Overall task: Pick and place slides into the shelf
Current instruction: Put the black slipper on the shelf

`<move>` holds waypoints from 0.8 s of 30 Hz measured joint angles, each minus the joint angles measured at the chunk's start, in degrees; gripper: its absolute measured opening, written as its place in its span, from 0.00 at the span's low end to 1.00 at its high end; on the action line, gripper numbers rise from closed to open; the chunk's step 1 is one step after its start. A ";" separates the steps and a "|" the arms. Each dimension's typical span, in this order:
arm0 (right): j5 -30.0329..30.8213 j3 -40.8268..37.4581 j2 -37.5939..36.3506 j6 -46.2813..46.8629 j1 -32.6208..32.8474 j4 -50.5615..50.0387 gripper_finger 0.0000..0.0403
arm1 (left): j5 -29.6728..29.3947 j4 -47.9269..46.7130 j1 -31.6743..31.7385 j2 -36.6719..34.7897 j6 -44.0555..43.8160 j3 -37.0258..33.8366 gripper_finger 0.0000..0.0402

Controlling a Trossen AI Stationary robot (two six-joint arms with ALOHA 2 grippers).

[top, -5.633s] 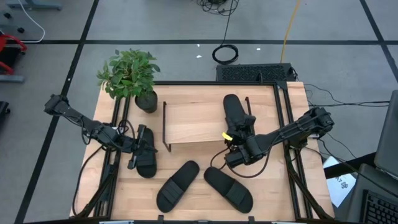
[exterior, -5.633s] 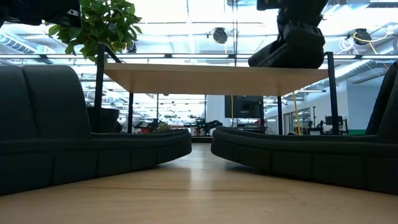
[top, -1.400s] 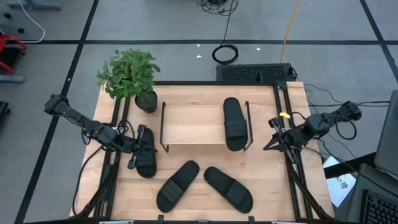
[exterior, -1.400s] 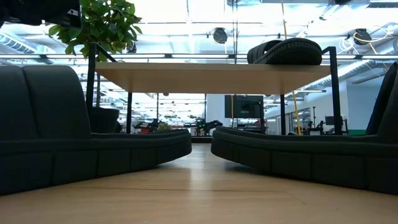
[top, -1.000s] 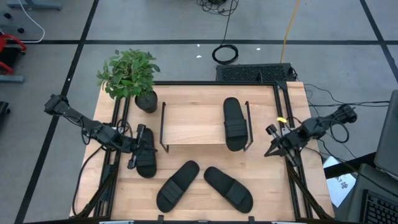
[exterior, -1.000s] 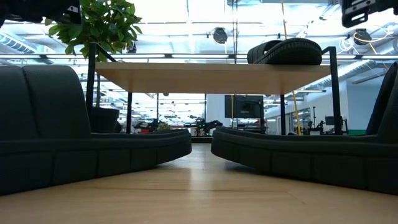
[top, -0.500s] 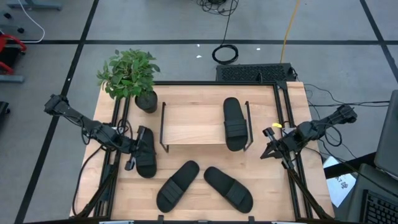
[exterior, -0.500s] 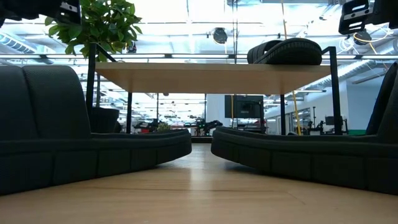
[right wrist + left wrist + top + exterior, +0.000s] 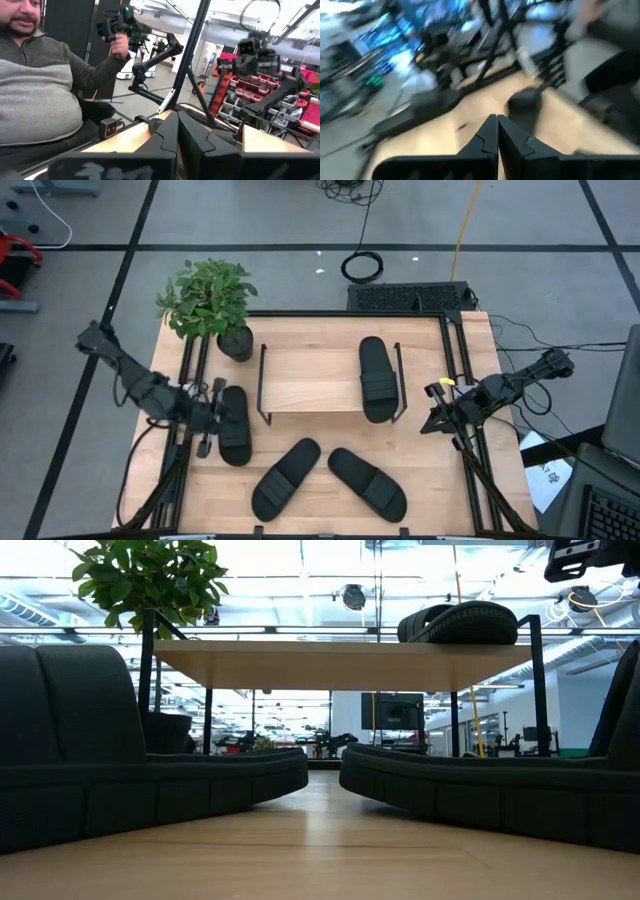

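Slides number four, placed here against the shelf (image 9: 310, 378), a low light board on a thin black wire frame in the middle of the counter (image 9: 440, 500); one slide (image 9: 376, 378) lies on the shelf board at its right end, toe toward the far edge, and shows in the low view as a dark hump on top of the board (image 9: 460, 622); a second slide (image 9: 234, 425) lies flat on the counter just off the shelf's left end; the third slide (image 9: 285, 478) and fourth slide (image 9: 367, 483) lie on the counter in front of the shelf, angled toward each other with their far ends close; the left end effector (image 9: 205, 434) sits beside the second slide on the side away from the shelf, its fingers (image 9: 487, 137) pressed together and gripping nothing; the right end effector (image 9: 434, 408) hangs off the shelf's right end near the counter's right edge, fingers (image 9: 167, 132) likewise closed and empty; a potted plant (image 9: 210, 302) stands beyond the shelf's left far corner; a person in a grey top (image 9: 35, 87) shows in the room beyond, seen from the right wrist.
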 joint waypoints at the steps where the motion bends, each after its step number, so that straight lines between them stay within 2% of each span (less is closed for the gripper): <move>1: 0.00 0.00 0.00 0.01 0.00 0.00 0.00 | -4.69 -3.25 -1.38 1.50 -0.99 2.80 0.02; 3: 0.02 0.00 0.00 0.43 0.00 -0.05 0.00 | -13.28 -9.24 -3.97 4.89 -4.02 8.38 0.02; 5: 0.02 0.00 0.00 0.80 0.00 -0.13 0.00 | -18.27 -15.31 -6.51 8.31 -7.43 13.01 0.02; 10: 0.04 0.00 0.00 1.18 0.00 -0.17 0.00 | -22.27 -21.48 -13.51 16.01 -11.80 21.09 0.02; 14: 0.04 0.00 0.09 1.22 0.00 -0.31 0.00 | -31.32 -24.93 -20.26 21.86 -15.16 24.07 0.02; 18: 0.04 0.02 0.09 1.46 0.00 -0.42 0.00 | -47.84 -31.98 -28.61 26.02 -22.29 26.59 0.02; 21: 0.04 0.02 0.09 2.13 0.01 -0.68 0.00 | -58.27 -33.29 -36.18 27.07 -23.73 26.84 0.02; 22: 0.04 0.02 0.09 2.14 0.02 -0.67 0.00 | -60.62 -33.30 -38.49 27.11 -23.67 26.84 0.02; 24: 0.04 0.02 0.09 2.14 0.02 -0.66 0.00 | -61.26 -33.25 -41.92 26.89 -23.52 26.84 0.02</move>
